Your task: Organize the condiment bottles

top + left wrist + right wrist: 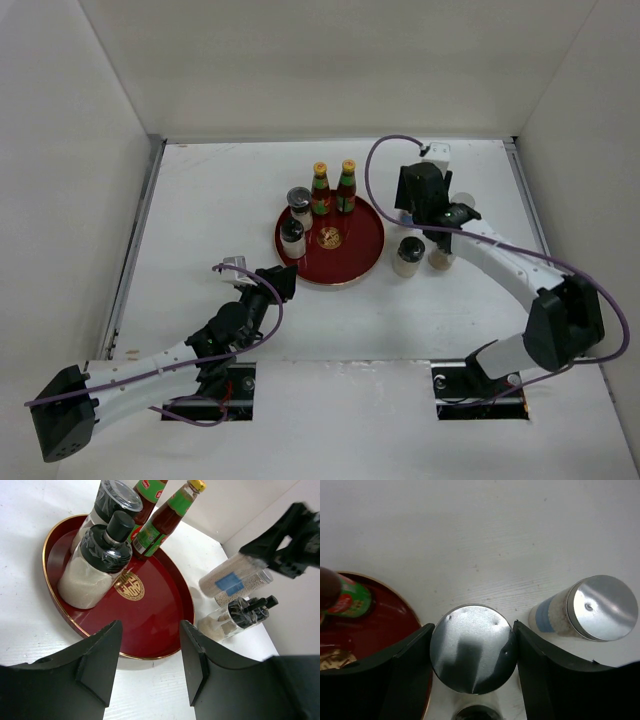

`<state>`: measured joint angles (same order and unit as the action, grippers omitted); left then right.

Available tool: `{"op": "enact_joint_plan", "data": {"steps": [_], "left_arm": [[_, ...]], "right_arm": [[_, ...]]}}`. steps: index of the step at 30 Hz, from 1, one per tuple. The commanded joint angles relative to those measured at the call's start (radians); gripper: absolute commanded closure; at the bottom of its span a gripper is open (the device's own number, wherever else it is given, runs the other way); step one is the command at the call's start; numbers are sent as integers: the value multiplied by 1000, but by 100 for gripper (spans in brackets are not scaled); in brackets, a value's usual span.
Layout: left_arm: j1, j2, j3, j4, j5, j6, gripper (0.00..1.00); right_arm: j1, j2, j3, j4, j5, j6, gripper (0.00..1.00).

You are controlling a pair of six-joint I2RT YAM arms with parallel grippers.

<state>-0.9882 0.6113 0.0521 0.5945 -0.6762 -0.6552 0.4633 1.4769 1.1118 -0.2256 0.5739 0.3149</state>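
Beside tray (382, 625), right claw (472, 632) around silver-topped cylinder (470, 655).

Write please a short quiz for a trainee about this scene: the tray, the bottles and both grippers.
1. How many containers stand on the red tray?
2. True or false: the left gripper holds a jar.
3. What stands between the fingers of the right gripper? A: sauce bottle; B: silver-topped cylinder; C: nothing.
Key: 1. four; 2. false, it is open and empty; 3. B.
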Motion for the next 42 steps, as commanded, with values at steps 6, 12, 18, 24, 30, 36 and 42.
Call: {"op": "enact_joint_plan", "data": {"steps": [6, 12, 18, 24, 30, 36, 42], "left_arm": [[10, 13, -21, 36, 6, -6, 53], [12, 19, -21, 39, 7, -6, 53], [12, 7, -23, 34, 9, -6, 53], [12, -13, -26, 30, 9, -1, 53], [16, -36, -29, 8, 9, -3, 53], [15, -45, -29, 5, 9, -3, 53], [9, -33, -26, 10, 9, -9, 53]], "right_arm": [[218, -40, 108, 183, 34, -25, 46], [309, 101, 170, 287, -20, -17, 46], [360, 246, 284, 287, -23, -19, 45], [384, 345, 335, 267, 14, -20, 36], [393, 306, 321, 267, 18, -19, 10], [348, 50, 174, 287, 29, -40, 9], [-14, -142, -42, 226, 53, -20, 7]]}}
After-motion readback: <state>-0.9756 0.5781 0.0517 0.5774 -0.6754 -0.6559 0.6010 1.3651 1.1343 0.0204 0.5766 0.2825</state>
